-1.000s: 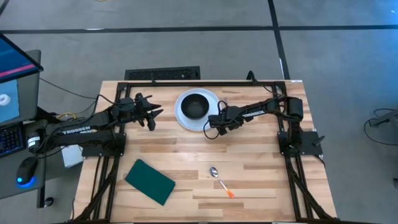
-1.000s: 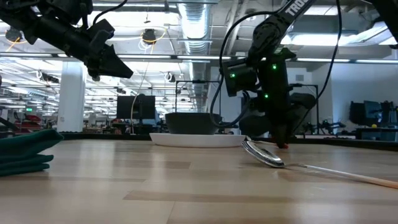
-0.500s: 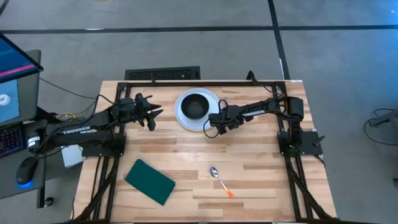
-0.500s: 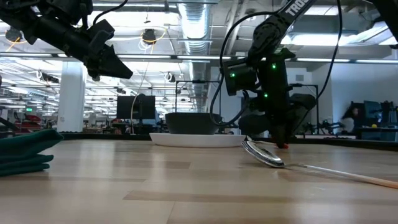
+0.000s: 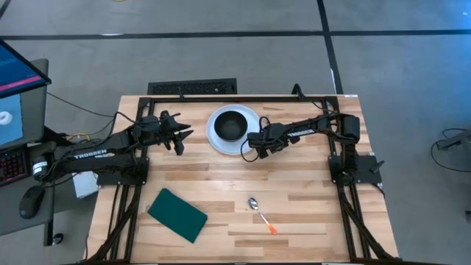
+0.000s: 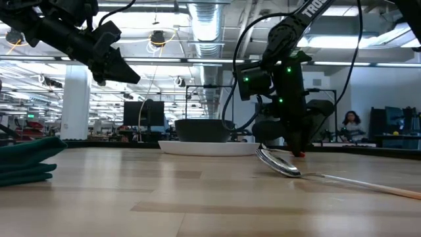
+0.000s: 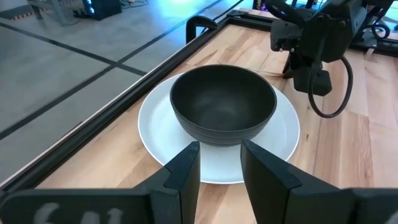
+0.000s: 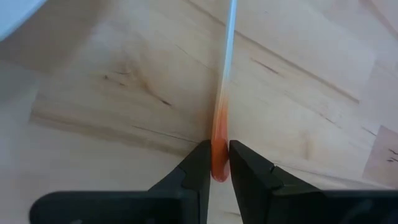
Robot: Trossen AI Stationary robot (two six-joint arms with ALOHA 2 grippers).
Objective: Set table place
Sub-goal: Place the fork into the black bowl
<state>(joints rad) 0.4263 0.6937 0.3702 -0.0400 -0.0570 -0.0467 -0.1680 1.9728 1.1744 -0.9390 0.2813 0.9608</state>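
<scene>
Looking down from the high view, the plate [image 5: 215, 137] lies on the surface [image 5: 309, 184] near the middle of its back edge, with a small black bowl [image 5: 230, 126] sitting in it. Nothing shows inside the bowl. The right gripper [image 5: 252, 149] is low just beside the plate's rim on the right-edge side, and the left gripper [image 5: 182, 138] waits off the plate's other side. A spoon [image 5: 261, 212] and a green pad [image 5: 177, 214] lie well apart toward the front edge. From the low view, the plate reads as thin and flat against the wood, so it is probably stiff, smooth and chippable. Its rim looks like the only place to take hold, and the loose bowl would likely slide if it tipped. From the left wrist view, that arm's jaws stand apart with nothing between them, aimed at bowl and plate. From the right wrist view, the jaws are pressed on the orange end of a slim utensil [image 8: 225, 81] whose pale shaft runs out over the wood — light and stiff, I judge, and apt to pivot in so narrow a pinch.
</scene>
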